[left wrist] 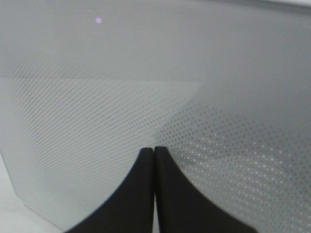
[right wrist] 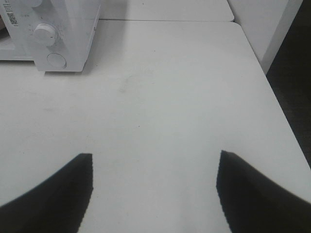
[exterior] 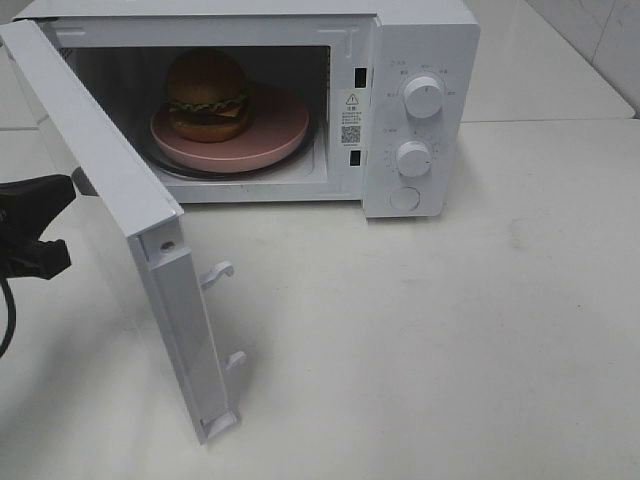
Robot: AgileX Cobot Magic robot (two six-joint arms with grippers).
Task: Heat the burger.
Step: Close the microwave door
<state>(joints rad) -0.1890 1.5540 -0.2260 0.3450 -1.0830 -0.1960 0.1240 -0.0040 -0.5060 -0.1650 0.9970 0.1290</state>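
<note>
The burger (exterior: 208, 95), with golden-brown buns, green lettuce, a dark patty and yellow cheese, sits on a round pink plate (exterior: 275, 130) inside the open white microwave (exterior: 420, 40). The microwave door (exterior: 110, 170) stands swung out to the left. My left gripper (exterior: 45, 205) is at the far left, behind the door's outer face. In the left wrist view my left gripper (left wrist: 154, 149) is shut and empty, its tips close to the door's dotted window (left wrist: 97, 111). My right gripper (right wrist: 154, 160) is open and empty over the bare table, out of the exterior view.
The microwave has two knobs (exterior: 423, 97) (exterior: 413, 158) and a round button (exterior: 404, 198) on its right panel. Two latch hooks (exterior: 218, 273) stick out of the door's edge. The white table (exterior: 450, 330) ends at an edge on the right (right wrist: 272, 87).
</note>
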